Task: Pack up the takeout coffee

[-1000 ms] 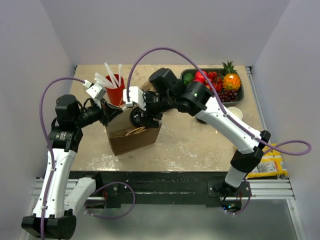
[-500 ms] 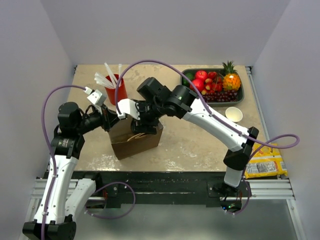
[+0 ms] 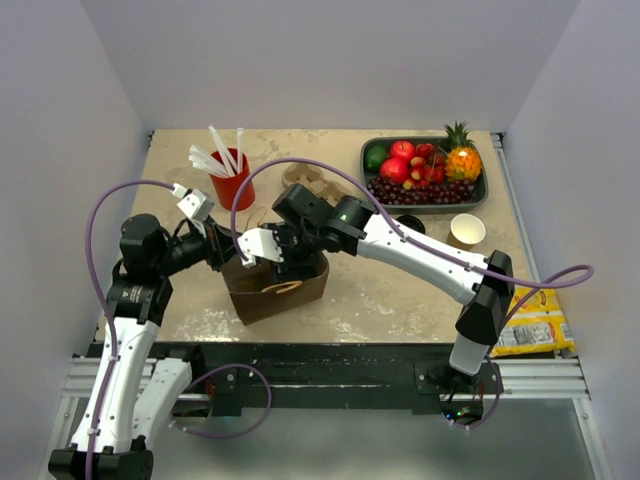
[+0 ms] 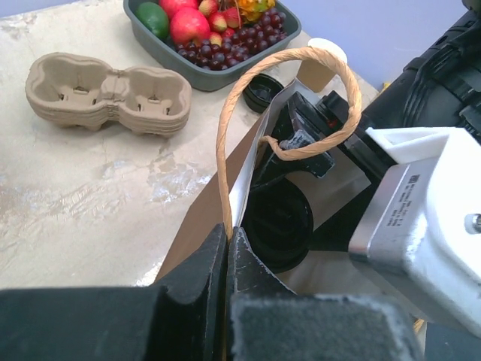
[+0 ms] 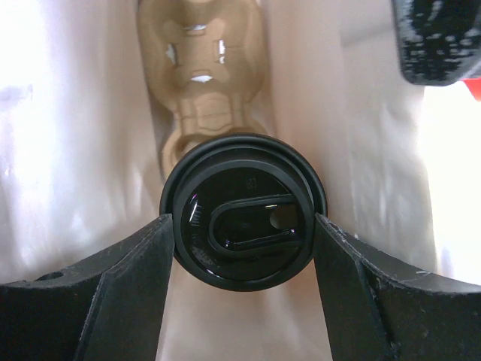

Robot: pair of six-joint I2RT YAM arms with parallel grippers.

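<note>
The takeout coffee [image 5: 244,210] shows as a round black lid between my right gripper's [image 5: 244,226] two fingers, which press on its sides. It hangs inside the brown paper bag [image 3: 285,290], above the bag's floor. In the top view my right gripper [image 3: 283,256] reaches down into the bag's mouth and hides the cup. The left wrist view shows the black lid [image 4: 279,224] within the bag. My left gripper [image 4: 228,233] is shut on the bag's near rim, where the twine handle [image 4: 297,56] runs down; in the top view it [image 3: 224,254] sits at the bag's left edge.
A pulp cup carrier [image 5: 201,68] lies on the bag's floor; another [image 3: 310,180] sits behind the bag. A red cup with straws [image 3: 232,178] stands back left, a fruit tray [image 3: 478,196] back right. A loose black lid [image 3: 410,224], a lidless paper cup [image 3: 467,230] and a yellow packet [image 3: 530,330] lie right.
My right gripper has come down, taking the coffee into the bag. The bag and my left gripper have shifted slightly toward the table's front edge.
</note>
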